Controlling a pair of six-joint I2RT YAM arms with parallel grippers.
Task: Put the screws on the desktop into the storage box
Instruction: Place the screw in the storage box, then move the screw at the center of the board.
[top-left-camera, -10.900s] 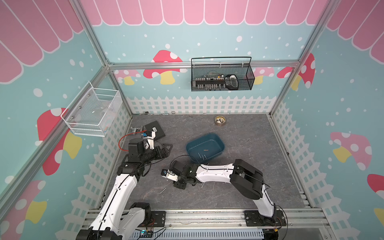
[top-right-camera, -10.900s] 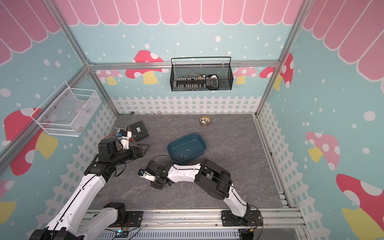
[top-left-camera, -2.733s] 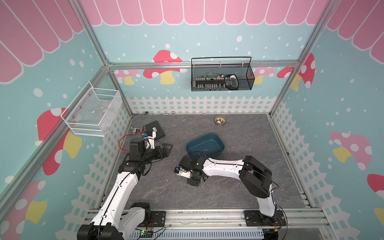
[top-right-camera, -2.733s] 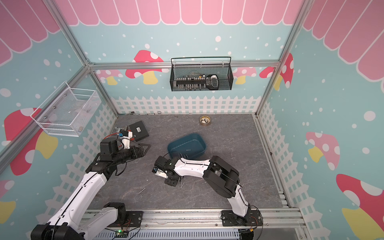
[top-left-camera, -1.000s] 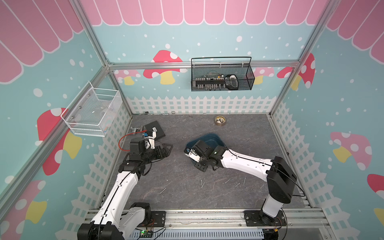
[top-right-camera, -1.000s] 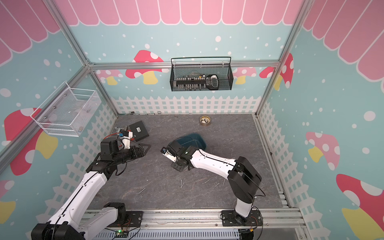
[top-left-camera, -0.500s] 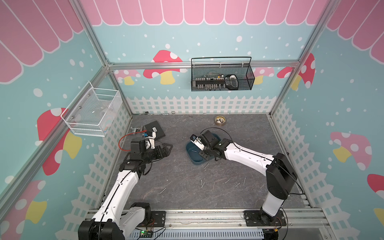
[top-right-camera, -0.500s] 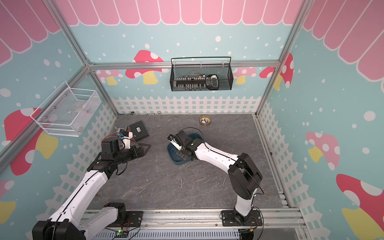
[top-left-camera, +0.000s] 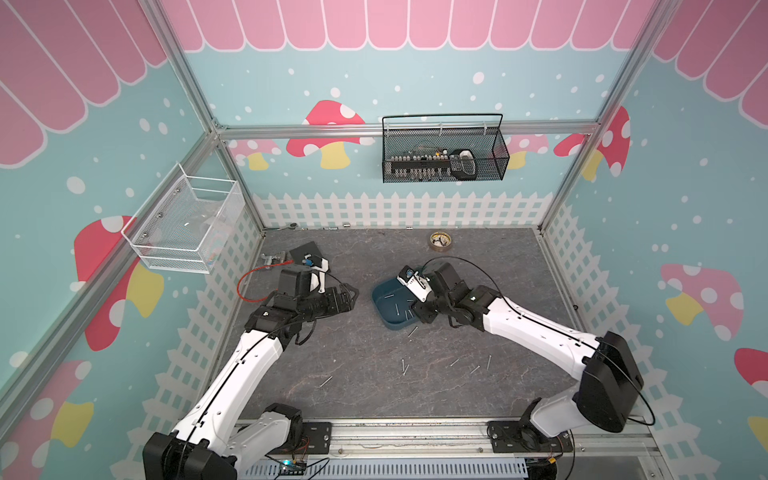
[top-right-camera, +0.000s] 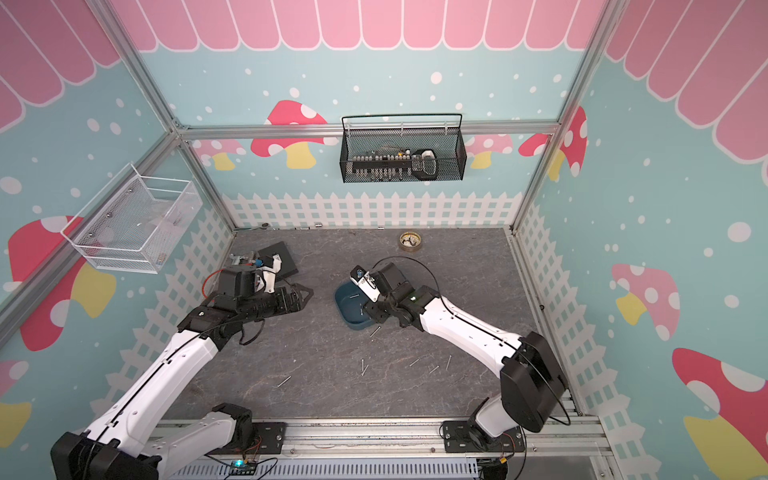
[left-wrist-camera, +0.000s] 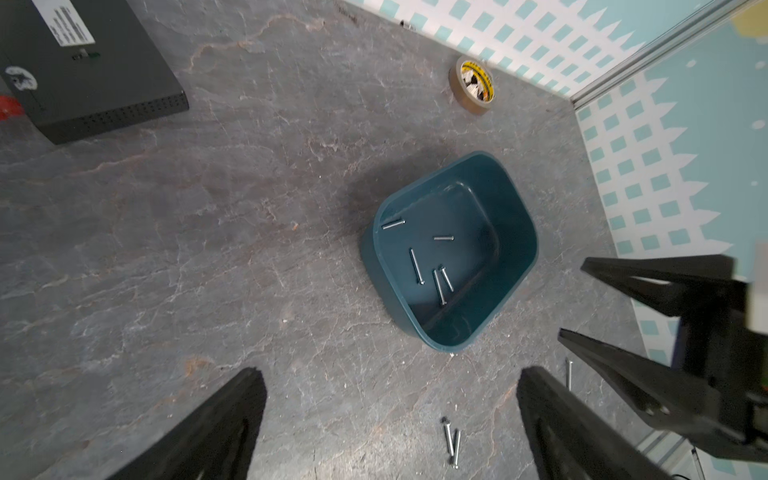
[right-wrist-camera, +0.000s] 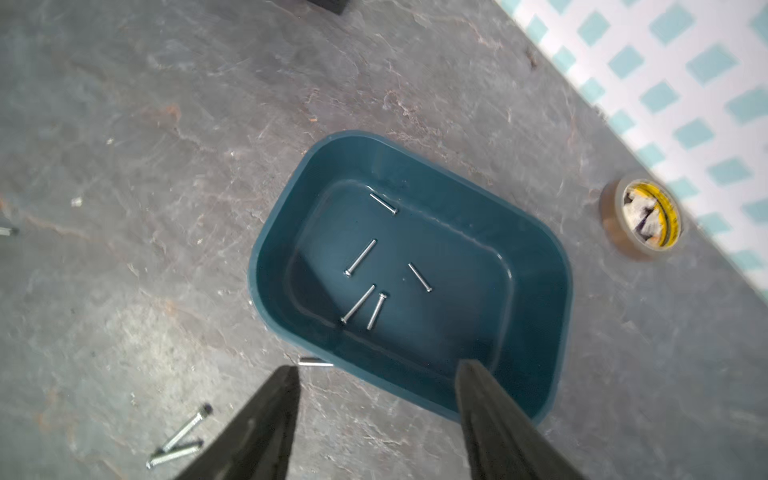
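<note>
Drop-off step, seemingly, above dark teal plastic tub (right-wrist-camera: 540, 299), black right gripper (right-wrist-camera: 378, 368) spread empty, left gripper (left-wrist-camera: 390, 371) agape; next, fetch thin silvery screws (right-wrist-camera: 185, 430) off marbled grey desktop (right-wrist-camera: 124, 124).

A robot lab booth: aluminium frame (top-left-camera: 291, 132), mushroom-print walls (top-left-camera: 415, 83), rail-mounted arms (top-left-camera: 232, 382).

Teal storage box (right-wrist-camera: 536, 291) upright on marbled grey desktop (right-wrist-camera: 166, 124), five silvery screws (right-wrist-camera: 360, 257) lying flat inside; others scattered outside

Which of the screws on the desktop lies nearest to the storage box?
The single screw right beside the box wall; the other loose screws lie farther off, toward the arm bases.
</note>
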